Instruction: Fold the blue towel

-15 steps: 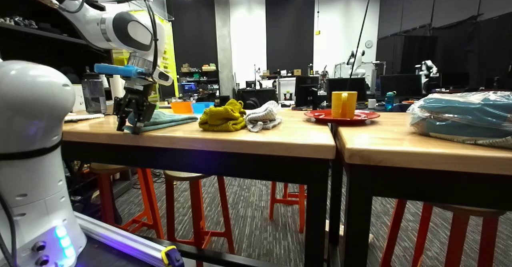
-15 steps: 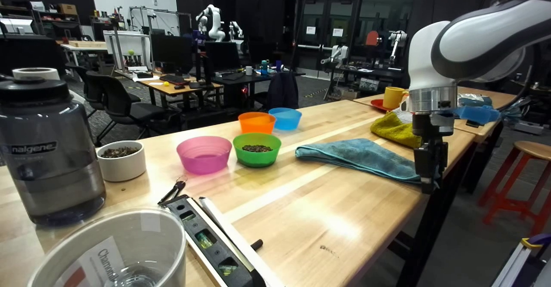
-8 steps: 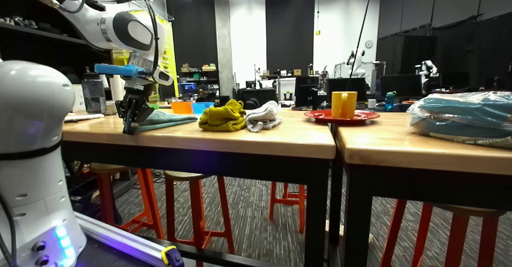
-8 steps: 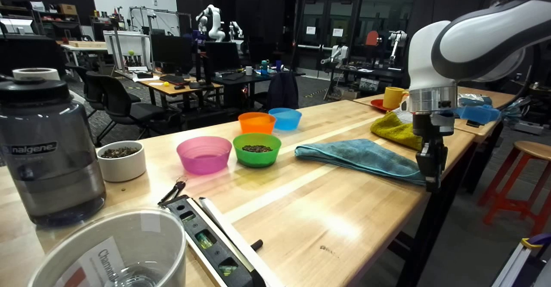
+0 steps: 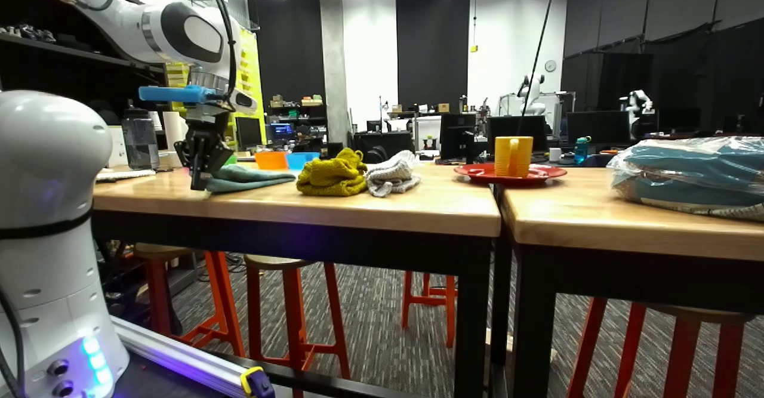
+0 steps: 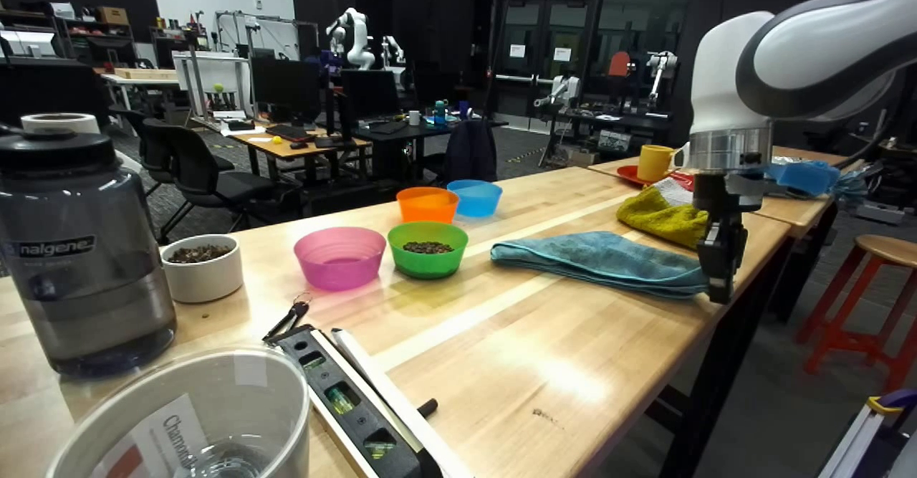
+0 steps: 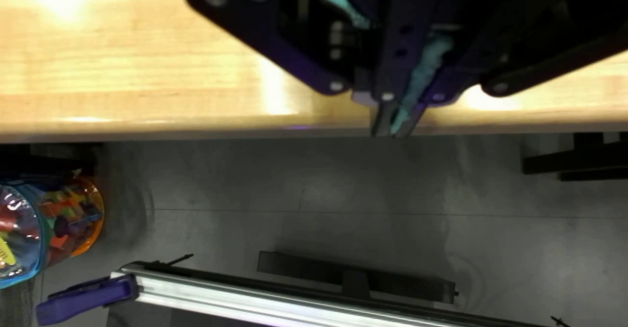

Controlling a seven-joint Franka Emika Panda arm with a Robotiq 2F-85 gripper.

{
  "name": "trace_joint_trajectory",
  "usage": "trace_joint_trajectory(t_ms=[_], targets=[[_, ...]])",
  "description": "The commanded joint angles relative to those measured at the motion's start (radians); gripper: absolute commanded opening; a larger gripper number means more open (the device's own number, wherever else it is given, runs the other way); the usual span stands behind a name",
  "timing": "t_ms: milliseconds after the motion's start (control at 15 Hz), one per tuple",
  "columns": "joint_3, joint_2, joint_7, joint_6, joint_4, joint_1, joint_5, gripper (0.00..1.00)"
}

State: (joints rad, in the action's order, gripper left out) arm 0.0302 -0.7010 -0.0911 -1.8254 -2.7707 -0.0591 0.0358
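Observation:
The blue towel [image 6: 594, 259] lies spread in flat layers on the wooden table, its near corner reaching the table's edge. In an exterior view the same towel [image 5: 250, 178] shows as a low heap behind the fingers. My gripper [image 6: 719, 293] points down at that near corner, just above the tabletop. Seen from the wrist, the gripper [image 7: 395, 130] has its jaws drawn together with a thin strip of blue towel [image 7: 423, 72] pinched between them. More of the cloth is hidden behind the gripper's dark body.
A yellow cloth [image 6: 663, 213] and a grey-white cloth [image 5: 394, 174] lie beyond the towel. Pink [image 6: 339, 257], green [image 6: 428, 252], orange [image 6: 428, 206] and blue [image 6: 476, 198] bowls stand on the far side. The table's front edge [image 7: 196, 133] runs right beneath the gripper.
The jaws have come together on the towel's corner. Since then the arm has risen slightly, and the towel's near end has lifted and shifted a little with it.

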Motion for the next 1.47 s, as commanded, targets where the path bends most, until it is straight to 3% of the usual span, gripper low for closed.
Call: trace_joint_trajectory(t_ms=[0, 1400], targets=[[-0.018, -0.053, -0.02, -0.004, 0.002, 0.008, -0.043, 0.01], [-0.109, 0.226, -0.104, -0.271, 0.286, -0.101, -0.072, 0.01]])
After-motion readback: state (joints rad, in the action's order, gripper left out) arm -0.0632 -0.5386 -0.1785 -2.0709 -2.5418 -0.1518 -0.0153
